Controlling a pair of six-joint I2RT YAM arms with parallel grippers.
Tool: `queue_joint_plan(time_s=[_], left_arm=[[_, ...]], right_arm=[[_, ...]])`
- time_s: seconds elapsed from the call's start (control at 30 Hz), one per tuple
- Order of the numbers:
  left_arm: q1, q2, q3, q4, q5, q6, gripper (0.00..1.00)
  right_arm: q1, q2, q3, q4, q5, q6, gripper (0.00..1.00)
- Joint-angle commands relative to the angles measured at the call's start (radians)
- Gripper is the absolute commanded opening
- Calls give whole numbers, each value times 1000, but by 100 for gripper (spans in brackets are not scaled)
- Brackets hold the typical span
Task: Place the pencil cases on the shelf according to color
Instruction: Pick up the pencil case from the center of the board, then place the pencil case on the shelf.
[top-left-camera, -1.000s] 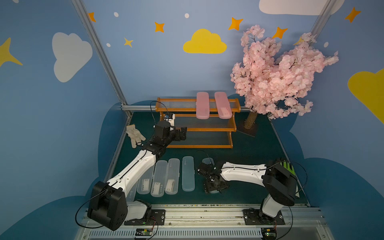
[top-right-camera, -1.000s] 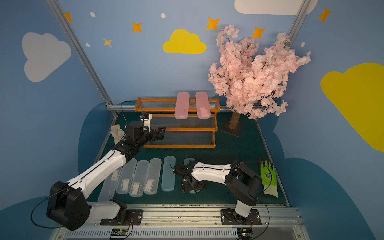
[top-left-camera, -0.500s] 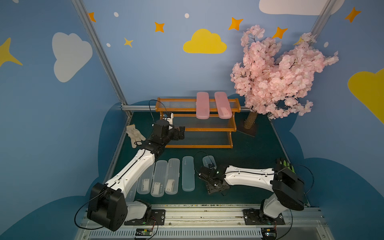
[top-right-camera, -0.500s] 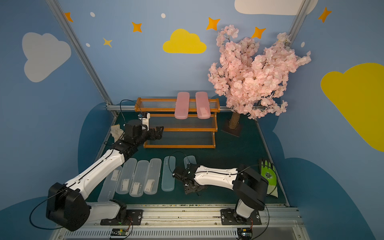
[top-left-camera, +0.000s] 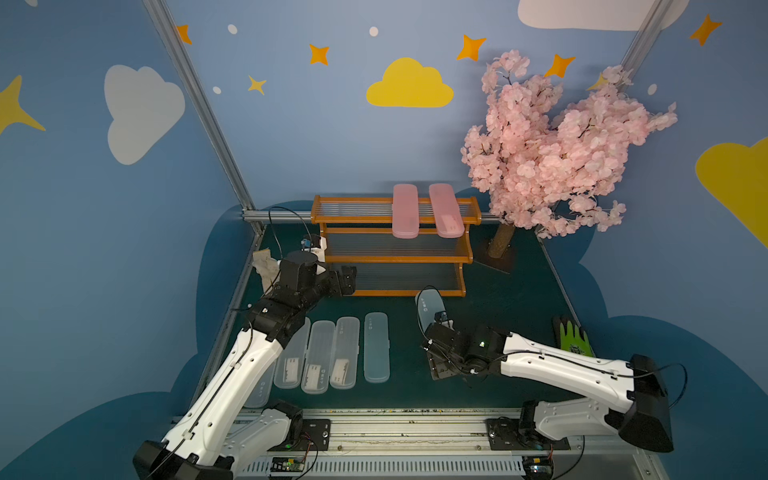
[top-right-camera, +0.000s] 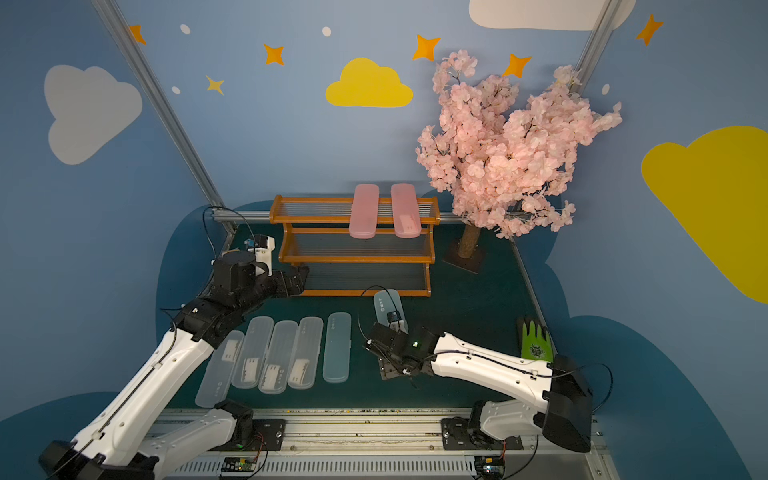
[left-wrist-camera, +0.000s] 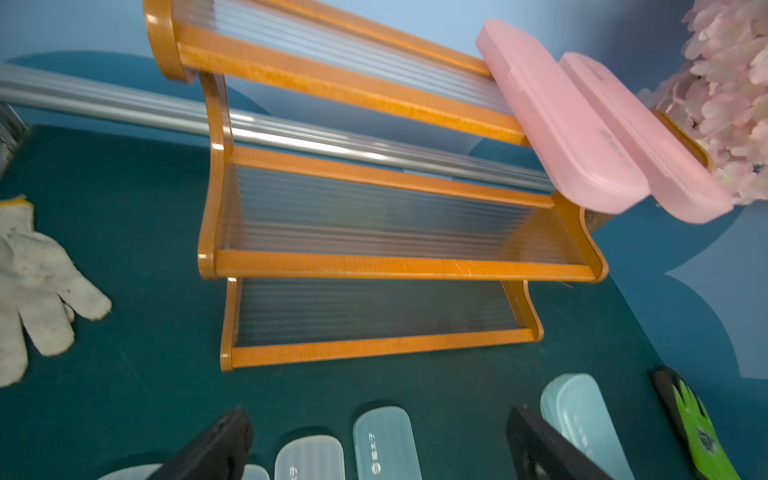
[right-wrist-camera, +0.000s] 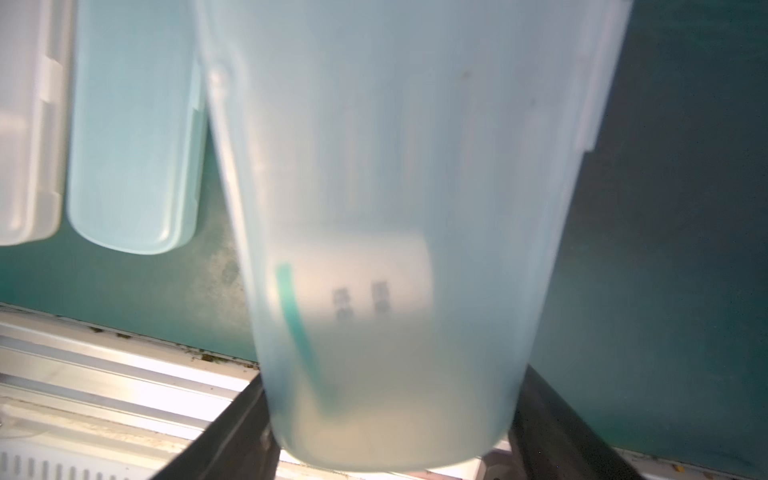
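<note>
- Since a second ago the left gripper (top-left-camera: 348, 279) has drawn back a little from the lowest tier of the shelf (top-left-camera: 395, 259). The right arm's elbow has swung outward and lower.
- A white glove (top-left-camera: 266, 268) lies on the mat (top-left-camera: 498, 299) just past the shelf's left end.
- The left gripper hovers off the shelf's front left corner, jaws spread wide with nothing between them. The left wrist view shows its black fingers (left-wrist-camera: 216, 449) well apart above the mat.
- Four clear cases (top-right-camera: 306, 353) lie flat side by side in front of the shelf's left half, several with white labels. In a top view the leftmost (top-left-camera: 259, 386) is partly hidden under the left arm.
- The flat pale blue case (top-left-camera: 376, 347) lies just right of that row, its length running toward the shelf.
- Two pink cases (top-left-camera: 405, 211) lie side by side across the shelf's top tier, right of its middle. The left wrist view shows their front ends overhanging the rail.
- The held pale blue case (top-left-camera: 430, 307) sits in front of the shelf's right half, far end toward the lowest tier.
- The right gripper (top-left-camera: 441, 368) is closed on this case's two long sides near its near end, at a fairly wide gap.
- Both top views hide that end; the right wrist view shows a white label (right-wrist-camera: 365, 278) with dark marks and a teal strip inside.
- A blossom tree (top-left-camera: 552, 153) stands just right of the shelf, and a green glove (top-left-camera: 571, 336) lies on the mat further forward.
</note>
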Motion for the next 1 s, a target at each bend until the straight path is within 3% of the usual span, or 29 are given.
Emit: queue_joint_plan(time_s=[0.0,0.27,0.63,0.97], left_arm=[[-51,22,-16,-110,72,-45,100],[-97,25,-71,-36,30,-71,100],[-76,92,24,-40,49,-41,100],[-18,136,35,-9,108,-43,100]], right_arm=[[-15,-39,44,-12,80,-17,73],[-166,23,150,74,-10,-108,74],[-360,271,383,101,-119,-220,75],[-432,444,545,76,-125,-242,75]])
